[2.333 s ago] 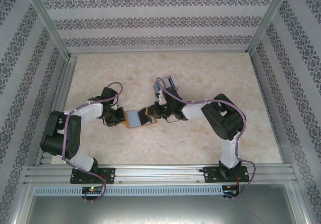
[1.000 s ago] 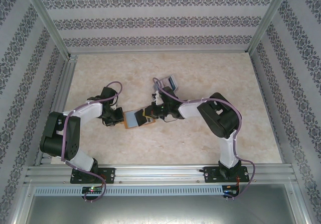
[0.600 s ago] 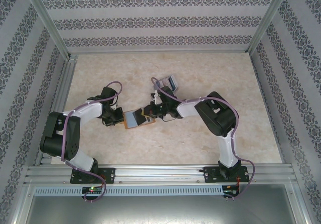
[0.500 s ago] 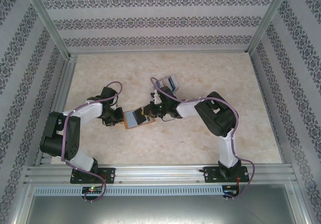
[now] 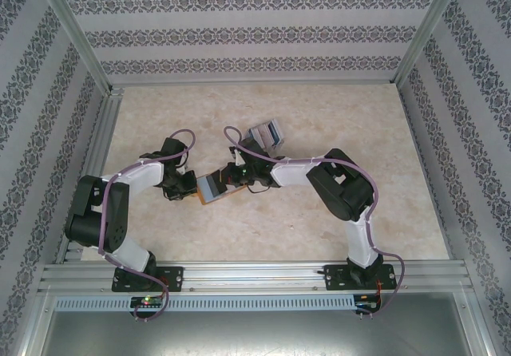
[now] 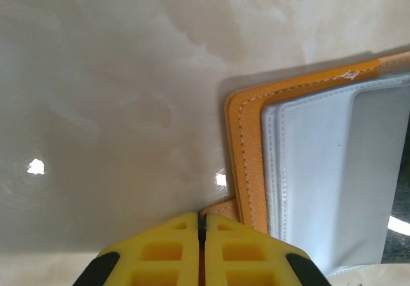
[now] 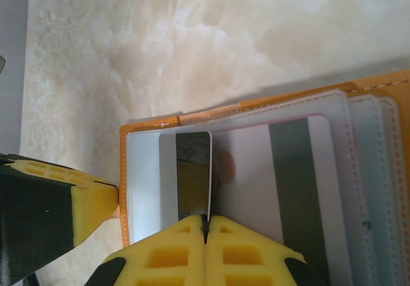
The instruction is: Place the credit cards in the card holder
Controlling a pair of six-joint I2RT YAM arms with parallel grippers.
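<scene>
Mid-frame in the top view, the open card holder (image 5: 209,187) lies on the table (image 5: 359,116); the left claw (image 6: 202,225) is clenched on its orange edge; the right claw (image 7: 205,222) pinches a card (image 7: 194,170) against its pale inside; spare cards (image 5: 266,135) lie to its upper right.

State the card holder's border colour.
The card holder is orange-brown with pale stitching, clearest in left wrist view.
</scene>
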